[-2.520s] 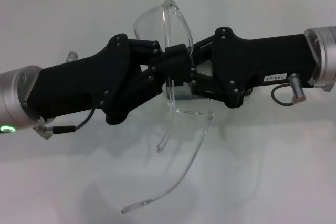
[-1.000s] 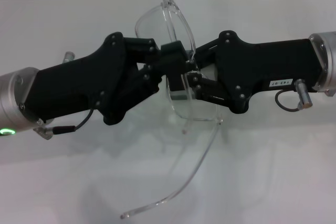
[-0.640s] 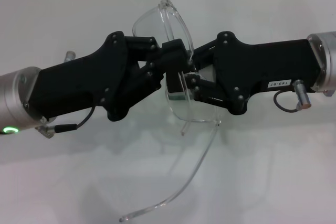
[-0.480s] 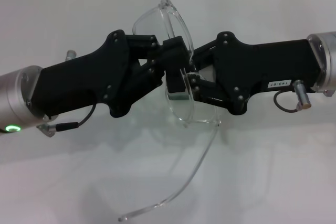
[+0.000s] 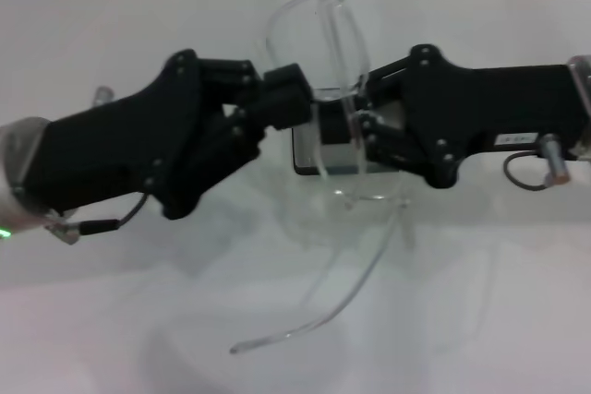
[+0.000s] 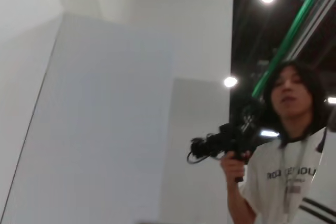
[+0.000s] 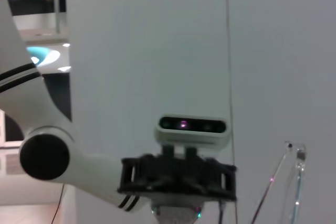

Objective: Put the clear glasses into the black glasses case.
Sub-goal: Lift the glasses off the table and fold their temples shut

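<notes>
Carrying the clear glasses (image 5: 319, 71) toward 3 o'clock: we pinch them with right gripper (image 5: 355, 128); black glasses case (image 5: 309, 149) now underneath.

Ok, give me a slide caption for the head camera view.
Right hand grips the clear glasses above the black glasses case.

The clear glasses (image 5: 325, 89), colourless transparent plastic with two separate lenses, are held up mid-scene, the frame standing on edge. One long clear arm sweeps down toward the near left. Behind them shows part of the matte black rectangular glasses case (image 5: 305, 149), its grey lining visible.
</notes>
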Robot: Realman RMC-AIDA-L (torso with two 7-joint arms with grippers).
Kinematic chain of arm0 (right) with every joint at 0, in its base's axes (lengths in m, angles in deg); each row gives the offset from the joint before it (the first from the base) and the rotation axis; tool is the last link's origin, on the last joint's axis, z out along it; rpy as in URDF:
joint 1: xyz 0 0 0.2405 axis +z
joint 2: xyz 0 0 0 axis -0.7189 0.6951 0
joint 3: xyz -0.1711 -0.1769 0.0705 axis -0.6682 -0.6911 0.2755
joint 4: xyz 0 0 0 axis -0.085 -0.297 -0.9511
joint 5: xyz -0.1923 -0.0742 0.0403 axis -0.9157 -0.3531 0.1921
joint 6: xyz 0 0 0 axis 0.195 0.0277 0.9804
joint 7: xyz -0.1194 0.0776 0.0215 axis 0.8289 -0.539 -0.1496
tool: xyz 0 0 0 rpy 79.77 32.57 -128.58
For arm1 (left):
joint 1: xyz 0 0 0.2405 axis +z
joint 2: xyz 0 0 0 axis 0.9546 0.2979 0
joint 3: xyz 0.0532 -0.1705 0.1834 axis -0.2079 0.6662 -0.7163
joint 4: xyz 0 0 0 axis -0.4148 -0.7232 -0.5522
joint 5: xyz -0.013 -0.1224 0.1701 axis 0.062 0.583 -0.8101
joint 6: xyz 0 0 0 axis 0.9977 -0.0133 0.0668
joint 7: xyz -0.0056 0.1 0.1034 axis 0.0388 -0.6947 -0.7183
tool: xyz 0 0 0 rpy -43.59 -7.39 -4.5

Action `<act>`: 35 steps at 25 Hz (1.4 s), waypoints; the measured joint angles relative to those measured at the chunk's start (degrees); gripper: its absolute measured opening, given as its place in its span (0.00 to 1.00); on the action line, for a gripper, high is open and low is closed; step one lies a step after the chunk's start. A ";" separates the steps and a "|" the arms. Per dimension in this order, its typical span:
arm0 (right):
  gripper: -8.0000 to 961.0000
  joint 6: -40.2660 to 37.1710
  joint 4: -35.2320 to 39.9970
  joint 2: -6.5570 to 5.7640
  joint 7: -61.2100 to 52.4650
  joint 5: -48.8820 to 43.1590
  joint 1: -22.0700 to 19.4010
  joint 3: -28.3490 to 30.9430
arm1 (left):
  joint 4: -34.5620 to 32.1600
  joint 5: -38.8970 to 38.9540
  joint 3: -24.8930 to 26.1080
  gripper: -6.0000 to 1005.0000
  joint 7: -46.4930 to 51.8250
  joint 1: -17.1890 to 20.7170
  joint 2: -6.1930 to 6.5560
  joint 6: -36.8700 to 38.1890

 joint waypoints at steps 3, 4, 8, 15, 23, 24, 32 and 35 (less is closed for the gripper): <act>0.13 -3.82 0.05 -0.07 0.01 0.43 -1.37 3.66 | -1.59 2.03 -0.02 0.10 0.45 1.37 0.25 0.61; 0.13 -6.11 -0.06 -0.08 0.04 1.35 -2.19 5.90 | -2.13 2.47 0.09 0.10 0.48 1.94 0.28 0.61; 0.13 -14.09 -1.88 -0.10 2.14 7.98 -4.96 13.18 | -2.99 3.47 0.24 0.10 0.17 2.79 0.38 0.56; 0.13 -22.31 -11.49 -0.24 7.97 23.11 -5.54 20.52 | -2.01 1.00 -0.69 0.10 -0.80 1.37 -0.07 0.42; 0.13 -20.48 -28.05 0.33 24.46 28.98 1.97 14.31 | 6.04 1.08 -9.95 0.10 -9.25 -4.83 -0.69 0.41; 0.13 -20.01 -30.36 0.32 26.89 29.01 3.32 13.11 | 6.43 1.85 -11.37 0.10 -10.00 -5.15 -0.74 0.42; 0.13 -15.78 -34.62 0.29 32.08 29.10 7.65 7.27 | 6.41 7.23 -16.59 0.10 -13.32 -5.04 -0.74 0.43; 0.13 -13.89 -34.36 0.28 32.93 29.13 7.72 5.20 | 6.58 7.60 -16.63 0.10 -14.53 -4.98 -0.82 0.44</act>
